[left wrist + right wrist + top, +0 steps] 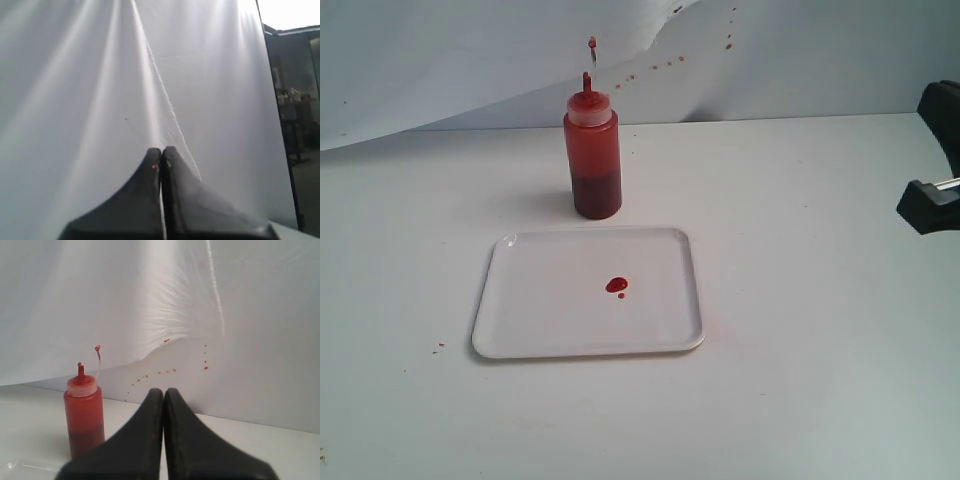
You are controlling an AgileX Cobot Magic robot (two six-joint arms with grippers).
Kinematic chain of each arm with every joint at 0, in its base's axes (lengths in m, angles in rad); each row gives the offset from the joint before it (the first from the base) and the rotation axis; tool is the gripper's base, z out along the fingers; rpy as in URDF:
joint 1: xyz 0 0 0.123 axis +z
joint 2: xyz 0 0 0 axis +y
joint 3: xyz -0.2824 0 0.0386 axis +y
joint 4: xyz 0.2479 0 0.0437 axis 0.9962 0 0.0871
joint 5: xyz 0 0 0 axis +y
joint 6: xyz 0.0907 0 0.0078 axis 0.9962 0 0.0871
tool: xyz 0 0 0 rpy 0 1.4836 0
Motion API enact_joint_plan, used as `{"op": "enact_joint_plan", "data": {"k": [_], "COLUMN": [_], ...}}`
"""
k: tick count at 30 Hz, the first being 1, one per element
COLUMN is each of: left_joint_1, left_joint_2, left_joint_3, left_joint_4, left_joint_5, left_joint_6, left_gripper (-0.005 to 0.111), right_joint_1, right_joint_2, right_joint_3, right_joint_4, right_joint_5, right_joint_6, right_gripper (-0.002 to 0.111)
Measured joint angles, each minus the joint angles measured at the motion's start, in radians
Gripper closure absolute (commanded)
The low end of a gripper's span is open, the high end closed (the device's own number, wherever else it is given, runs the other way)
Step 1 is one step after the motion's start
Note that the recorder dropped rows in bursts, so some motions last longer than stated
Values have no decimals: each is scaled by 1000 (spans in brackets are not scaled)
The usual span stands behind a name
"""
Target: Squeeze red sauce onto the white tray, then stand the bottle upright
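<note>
The bottle [592, 152] stands upright on the table just behind the white tray [535, 310], its thin nozzle up and the tethered tip cap hanging off above it. A small glossy blob of red sauce [616, 285] with a tinier drop beside it lies near the tray's middle. My right gripper [163, 391] is shut and empty, well away at the right edge of the exterior view [926, 205]; its wrist view shows the bottle [84, 417] off to one side. My left gripper [161, 150] is shut on nothing, facing the white backdrop, and is out of the exterior view.
A white backdrop sheet [470, 60] hangs behind the table, speckled with old brownish-red splatter [655, 68]. A few specks [438, 347] lie on the table left of the tray. Beyond the backdrop's edge, a dark room [295, 100] shows in the left wrist view.
</note>
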Motion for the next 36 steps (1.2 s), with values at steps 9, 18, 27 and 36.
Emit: {"op": "enact_joint_plan", "data": {"k": [9, 18, 27, 36], "left_joint_1": [0, 0, 0, 0], "left_joint_2": [-187, -243, -344, -344], "left_joint_3": [23, 381, 500, 500], "left_joint_4": [2, -1239, -1284, -1291], "left_joint_5": [95, 408, 617, 700], "left_joint_6": [-120, 1023, 1260, 1358], "left_gripper": [107, 107, 107, 107], "right_joint_1": [0, 0, 0, 0], "right_joint_2": [0, 0, 0, 0], "right_joint_3": [0, 0, 0, 0], "right_joint_4": [0, 1, 3, 3], "right_joint_5": [0, 0, 0, 0], "right_joint_6": [2, 2, 2, 2], "right_gripper": [108, 108, 108, 108]}}
